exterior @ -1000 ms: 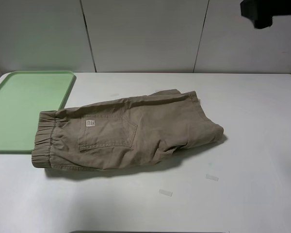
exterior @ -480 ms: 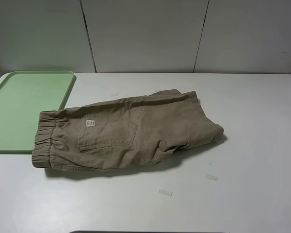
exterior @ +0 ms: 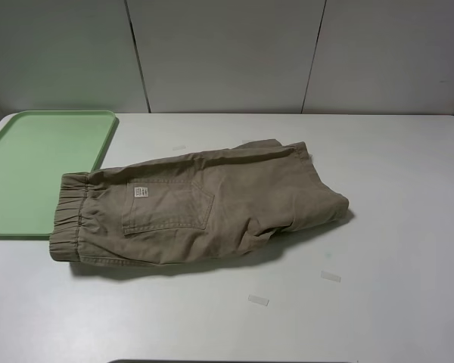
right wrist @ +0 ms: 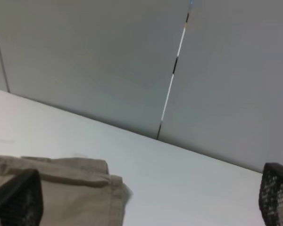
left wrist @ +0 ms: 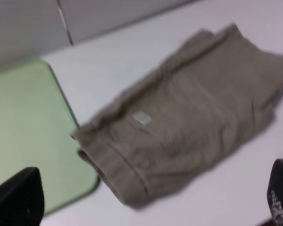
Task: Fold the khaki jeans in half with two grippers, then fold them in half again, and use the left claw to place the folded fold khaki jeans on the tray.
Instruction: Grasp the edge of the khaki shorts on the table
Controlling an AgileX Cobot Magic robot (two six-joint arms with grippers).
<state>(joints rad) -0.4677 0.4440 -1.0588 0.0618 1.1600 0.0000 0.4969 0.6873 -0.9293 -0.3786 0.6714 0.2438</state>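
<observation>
Khaki-tan cotton shorts point(exterior: 204, 208) are lying folded on the white desk point(exterior: 397, 227), waistband touching the mint-green plastic tray point(exterior: 38, 166), black left tool point(left wrist: 148, 202) and right tool point(right wrist: 145, 197) hanging released, empty.

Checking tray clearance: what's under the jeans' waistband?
The waistband of the khaki jeans overlaps the tray rim near one corner; the rest lies on the table. The rim beneath is hidden.
</observation>
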